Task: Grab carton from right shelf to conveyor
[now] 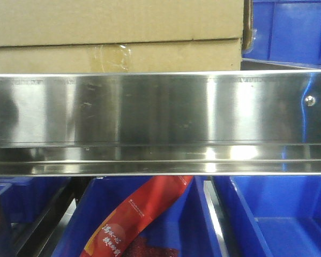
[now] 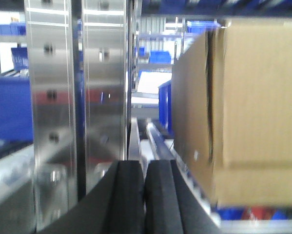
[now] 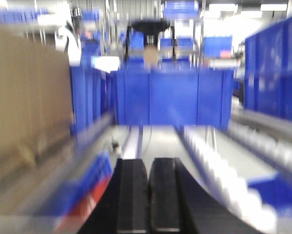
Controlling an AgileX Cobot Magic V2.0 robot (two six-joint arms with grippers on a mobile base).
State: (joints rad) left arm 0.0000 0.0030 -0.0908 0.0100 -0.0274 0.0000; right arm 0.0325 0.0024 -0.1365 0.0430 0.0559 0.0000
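Because the carton (image 2: 243, 112) looks stiff, bulky and light, squeeze its side faces; left gripper (image 2: 146, 195) and right gripper (image 3: 148, 195) are closed, empty.

Your front view is evenly lit and the sharpest of the three. The steel rail (image 1: 160, 123) throws back broad vertical bands of glare, brightest right of centre, with a dark reflection at its left end. The tape (image 1: 114, 56) on the carton (image 1: 117, 32) catches a small shine. Below the rail, the blue bins (image 1: 267, 214) sit in softer shade.

In your left wrist view the steel post (image 2: 48, 97) glares white in streaks. The carton's edges are soft and the background is washed out.

Your right wrist view is blurred throughout. The ceiling lights (image 3: 223, 7) blow out white at the top. Only the black pads (image 3: 133, 195) of the right gripper (image 3: 148, 168), near the lens, hold an edge.
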